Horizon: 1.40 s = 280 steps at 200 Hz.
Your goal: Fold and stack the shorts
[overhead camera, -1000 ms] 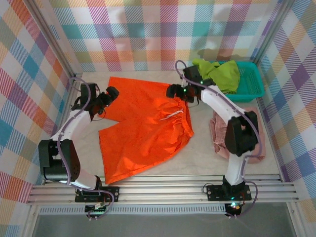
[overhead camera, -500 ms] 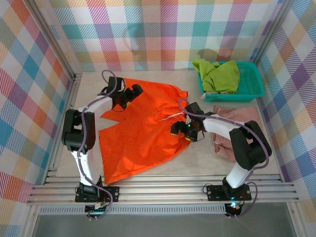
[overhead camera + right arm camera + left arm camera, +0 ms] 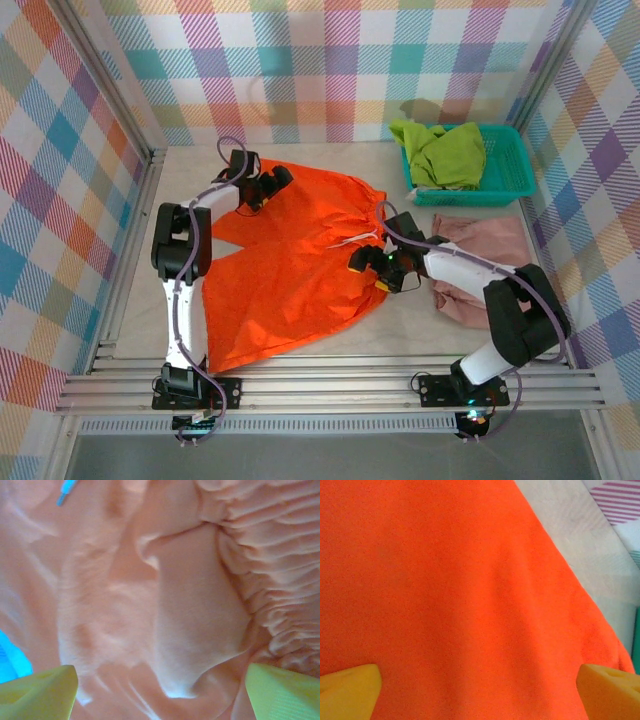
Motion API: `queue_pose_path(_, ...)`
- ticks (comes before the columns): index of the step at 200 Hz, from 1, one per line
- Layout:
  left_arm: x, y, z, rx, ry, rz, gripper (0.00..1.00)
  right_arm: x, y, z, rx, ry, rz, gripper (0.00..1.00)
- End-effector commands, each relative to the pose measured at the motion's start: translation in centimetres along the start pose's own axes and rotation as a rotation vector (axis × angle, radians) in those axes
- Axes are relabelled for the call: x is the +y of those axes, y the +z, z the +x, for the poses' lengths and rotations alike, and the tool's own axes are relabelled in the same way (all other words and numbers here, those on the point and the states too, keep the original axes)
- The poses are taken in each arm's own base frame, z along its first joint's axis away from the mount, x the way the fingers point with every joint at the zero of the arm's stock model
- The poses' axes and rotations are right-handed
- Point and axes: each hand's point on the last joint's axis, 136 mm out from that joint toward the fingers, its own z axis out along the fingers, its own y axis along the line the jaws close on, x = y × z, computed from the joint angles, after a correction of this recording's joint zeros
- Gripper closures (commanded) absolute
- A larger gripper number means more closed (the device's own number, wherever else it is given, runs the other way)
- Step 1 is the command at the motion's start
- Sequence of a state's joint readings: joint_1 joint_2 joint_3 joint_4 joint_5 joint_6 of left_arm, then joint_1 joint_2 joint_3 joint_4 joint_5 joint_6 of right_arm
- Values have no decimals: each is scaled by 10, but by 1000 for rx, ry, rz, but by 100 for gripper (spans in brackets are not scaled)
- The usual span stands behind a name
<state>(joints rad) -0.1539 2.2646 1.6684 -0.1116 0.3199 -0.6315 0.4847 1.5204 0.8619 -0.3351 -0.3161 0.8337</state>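
The bright orange shorts (image 3: 290, 265) lie spread over the middle of the table, waistband to the right. My left gripper (image 3: 270, 182) hovers open over their far left part; in the left wrist view its yellow fingertips (image 3: 347, 690) stand wide apart above smooth orange cloth (image 3: 460, 590). My right gripper (image 3: 377, 268) is open at the gathered waistband; the right wrist view shows pale, washed-out cloth with gathers (image 3: 270, 555) between its fingertips (image 3: 40, 692). The dusty pink shorts (image 3: 490, 262) lie folded at the right. The lime green shorts (image 3: 445, 152) sit in the basket.
The teal mesh basket (image 3: 512, 180) stands at the back right corner. Plaid walls close in the table on three sides, with metal rails (image 3: 330, 385) along the near edge. Bare tabletop (image 3: 420, 325) shows in front of the shorts.
The left arm swung from the shorts' left side to their far edge. The right arm came back from near the basket to the waistband at the shorts' right edge.
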Motion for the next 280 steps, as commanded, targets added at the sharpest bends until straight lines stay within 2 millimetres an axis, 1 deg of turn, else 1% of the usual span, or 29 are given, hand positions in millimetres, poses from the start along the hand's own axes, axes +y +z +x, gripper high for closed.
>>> queue_pose_path(1,33,19,3,52,-35,-58,0,48,-30,-19,-68,-50,-98,10)
queue_pose_path(12,30,23,-3,51,-29,-47,0,63,-36,-33,-109,-82,-111,7)
queue_pose_path(25,22,24,-13,47,-16,-32,0,82,-41,-56,-166,-120,-102,3)
queue_pose_path(27,20,24,-15,45,-12,-30,0,87,-42,-63,-182,-128,-101,2)
queue_pose_path(28,16,23,-18,38,-9,-24,0,88,-41,-65,-182,-131,-100,2)
queue_pose_path(47,0,17,-34,23,1,-10,0,111,-33,-100,-213,-162,-80,1)
queue_pose_path(57,-9,10,-41,19,2,-1,0,125,-22,-122,-220,-181,-73,1)
queue_pose_path(66,-19,1,-48,3,10,19,0,129,-11,-140,-221,-181,-50,1)
queue_pose_path(73,-29,-11,-55,-18,21,37,0,131,-2,-151,-217,-179,-36,1)
queue_pose_path(76,-31,-15,-56,-22,26,39,0,133,-1,-154,-218,-177,-34,1)
queue_pose_path(80,-34,-20,-59,-29,31,41,0,131,7,-163,-212,-166,-22,1)
queue_pose_path(92,-44,-46,-68,-70,46,51,0,129,22,-180,-206,-146,-11,1)
queue_pose_path(101,-44,-63,-72,-94,44,48,0,127,33,-191,-197,-127,-10,1)
queue_pose_path(110,-46,-87,-77,-131,39,54,0,125,43,-202,-197,-114,-8,1)
queue_pose_path(113,-43,-92,-77,-137,32,48,0,123,46,-207,-198,-108,-4,1)
queue_pose_path(119,-45,-111,-80,-162,23,47,0,122,51,-212,-199,-103,-2,1)
queue_pose_path(129,-37,-134,-78,-186,-8,30,0,119,60,-222,-201,-96,2,1)
queue_pose_path(142,-29,-163,-68,-208,-30,16,0,117,71,-232,-206,-91,8,1)
queue_pose_path(152,-23,-178,-57,-215,-35,2,0,113,80,-239,-207,-88,20,1)
queue_pose_path(156,-26,-188,-54,-226,-30,8,0,110,85,-241,-206,-86,30,1)
queue_pose_path(157,-22,-186,-51,-220,-34,-1,0,110,85,-241,-206,-86,30,1)
queue_pose_path(177,-7,-205,-20,-193,-54,-28,0,95,101,-250,-206,-67,81,1)
queue_pose_path(180,-6,-208,-15,-190,-57,-31,0,94,101,-253,-214,-63,87,1)
queue_pose_path(198,10,-222,13,-179,-84,-56,0,75,110,-262,-232,-26,150,1)
queue_pose_path(208,20,-230,25,-185,-103,-78,0,65,111,-267,-248,4,175,1)
queue_pose_path(231,48,-248,56,-170,-161,-176,0,52,112,-276,-281,57,214,1)
queue_pose_path(240,58,-253,70,-158,-198,-202,0,50,112,-278,-291,74,217,1)
queue_pose_path(264,84,-274,110,-152,-291,-283,0,56,108,-283,-315,91,199,1)
queue_pose_path(280,100,-291,133,-170,-332,-341,1,50,103,-287,-344,107,233,1)
